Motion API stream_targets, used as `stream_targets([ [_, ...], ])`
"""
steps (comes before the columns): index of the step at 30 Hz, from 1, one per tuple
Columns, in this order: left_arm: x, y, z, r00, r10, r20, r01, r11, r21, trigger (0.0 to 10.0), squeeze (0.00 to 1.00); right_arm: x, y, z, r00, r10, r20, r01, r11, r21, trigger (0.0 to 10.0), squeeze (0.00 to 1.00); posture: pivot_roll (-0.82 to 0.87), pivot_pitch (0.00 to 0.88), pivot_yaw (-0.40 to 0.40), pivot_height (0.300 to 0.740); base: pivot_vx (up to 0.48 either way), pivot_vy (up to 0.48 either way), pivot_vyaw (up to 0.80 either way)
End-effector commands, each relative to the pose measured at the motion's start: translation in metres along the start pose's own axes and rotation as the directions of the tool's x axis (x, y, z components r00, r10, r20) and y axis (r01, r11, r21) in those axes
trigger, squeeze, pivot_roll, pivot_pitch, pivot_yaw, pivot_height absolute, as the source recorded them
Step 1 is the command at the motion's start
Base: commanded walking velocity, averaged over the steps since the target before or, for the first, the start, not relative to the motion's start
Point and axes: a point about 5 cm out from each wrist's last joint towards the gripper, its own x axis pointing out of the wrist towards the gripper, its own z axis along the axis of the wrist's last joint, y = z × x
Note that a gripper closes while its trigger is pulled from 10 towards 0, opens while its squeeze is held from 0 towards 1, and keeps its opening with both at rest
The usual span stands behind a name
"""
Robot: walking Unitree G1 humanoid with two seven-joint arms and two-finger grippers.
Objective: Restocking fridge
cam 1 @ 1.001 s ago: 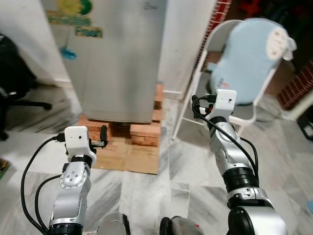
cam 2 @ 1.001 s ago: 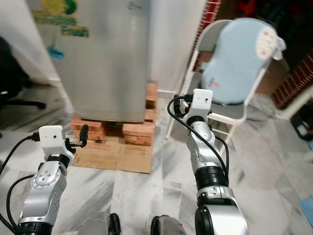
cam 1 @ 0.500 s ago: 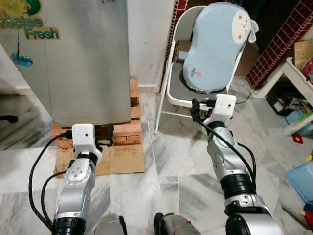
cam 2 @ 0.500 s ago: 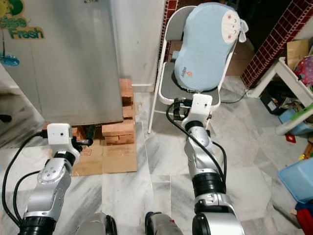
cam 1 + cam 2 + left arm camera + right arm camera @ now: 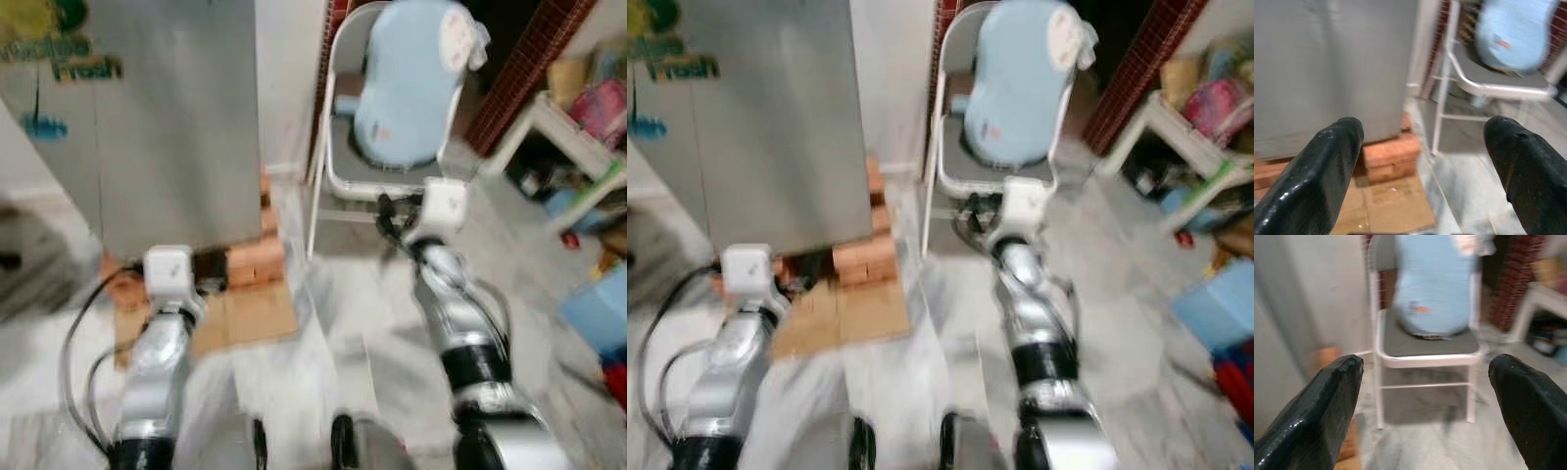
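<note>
1. Fridge: the grey cabinet stands at the robot's front left, door shut, its base raised on red bricks with flattened cardboard on the floor before them. The head views are blurred, so no handle can be made out.
2. White folding chair stands just beside the fridge, to its right, carrying a pale blue cushion propped against its back.
3. Right arm is raised toward the chair; the right gripper has its two black fingers spread wide with nothing between them, and the chair seat lies straight ahead of it.
4. Left arm is raised toward the fridge's lower corner; the left gripper is likewise spread wide and empty, looking along the brick base and the fridge's side.
5. Deciding relation, as a judgement: the fridge lies ahead and to the left, so the left gripper is the nearer one to it, while the right points past it at the chair. No goods for restocking can be made out, so this fits either a stage before fetching them or one after the door has closed on them.
</note>
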Motion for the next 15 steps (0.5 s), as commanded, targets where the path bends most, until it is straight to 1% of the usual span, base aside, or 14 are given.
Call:
stream_targets([
  [1, 0.0002, 0.0064, 0.0012, 1.0, 0.008, -0.002, -0.008, 1.0, 0.005, 10.0, 0.0, 0.0049, 0.0126, 0.0101, 0.999, 0.034, 0.028, -0.034, 0.999, 0.013, 10.0, 0.0, 0.03, 0.111, -0.064, 0.74, -0.349, 0.334, 0.0],
  [4, 0.0012, 0.0052, 0.0026, 1.0, 0.003, 0.005, -0.003, 1.0, 0.01, 10.0, 0.0, 0.0071, 0.0149, 0.015, 0.998, 0.041, 0.039, -0.042, 0.999, 0.014, 10.0, 0.0, 0.03, 0.106, -0.064, 0.74, -0.349, 0.334, -0.8],
  [11, 0.0004, 0.0057, 0.0024, 1.0, 0.007, 0.006, -0.007, 1.0, 0.008, 10.0, 0.0, 0.007, 0.009, 0.0139, 0.999, 0.029, 0.034, -0.029, 1.0, 0.006, 10.0, 0.0, 0.03, 0.113, -0.066, 0.74, -0.333, 0.349, -0.8],
  [13, -0.0001, 0.0066, 0.0001, 1.0, 0.006, -0.013, -0.006, 1.0, -0.003, 10.0, 0.0, 0.0061, 0.0076, 0.0128, 0.999, 0.025, 0.033, -0.025, 1.0, 0.007, 10.0, 0.0, 0.03, 0.114, -0.066, 0.74, -0.274, 0.398, -0.8],
  [15, -0.0004, 0.0067, 0.0012, 1.0, -0.007, 0.001, 0.007, 1.0, 0.003, 10.0, 0.0, 0.0053, 0.0077, 0.0119, 0.999, 0.024, 0.031, -0.024, 1.0, 0.006, 10.0, 0.0, 0.03, 0.114, -0.066, 0.74, -0.126, 0.429, -0.8],
])
